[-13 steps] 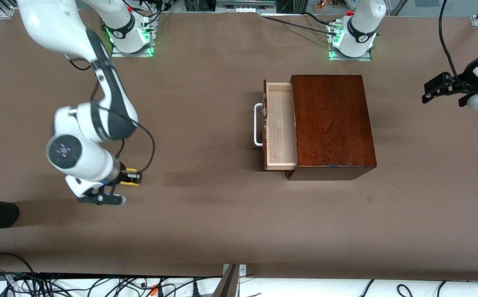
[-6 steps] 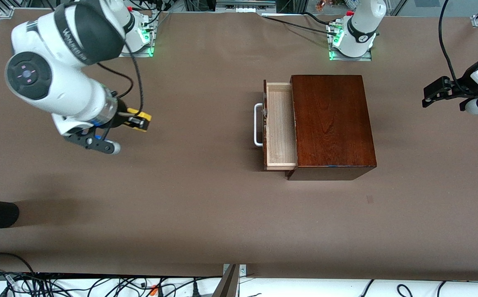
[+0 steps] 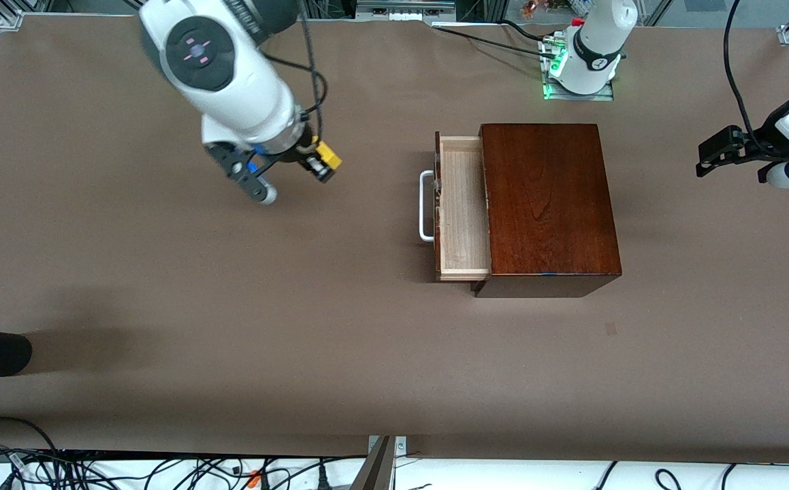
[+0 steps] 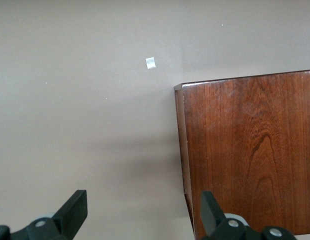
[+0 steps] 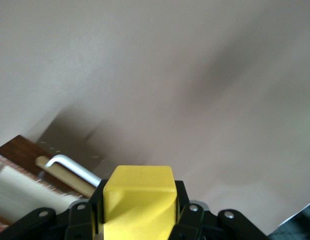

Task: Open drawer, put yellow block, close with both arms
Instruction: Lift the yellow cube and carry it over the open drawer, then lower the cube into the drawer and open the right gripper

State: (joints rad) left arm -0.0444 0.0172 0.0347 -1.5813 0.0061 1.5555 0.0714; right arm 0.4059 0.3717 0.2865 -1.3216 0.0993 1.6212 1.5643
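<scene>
The brown tabletop (image 3: 340, 354) carries a dark mahogany box (image 3: 547, 204), from which the drawer (image 3: 462, 207) is pulled partly out, its white handle (image 3: 425, 206) facing the right arm's end. The pale tray appears empty, though its inner part is hidden under the box. The right end effector (image 3: 323, 163) is held in the air over bare tabletop near the handle, pinching the yellow block (image 5: 139, 202). The left end effector (image 4: 144, 212) is held spread beside the box, at the left arm's end.

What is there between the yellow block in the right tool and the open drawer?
Only bare table lies between the block, held in the right tool, and the drawer, whose handle faces it; the front view shows this.
</scene>
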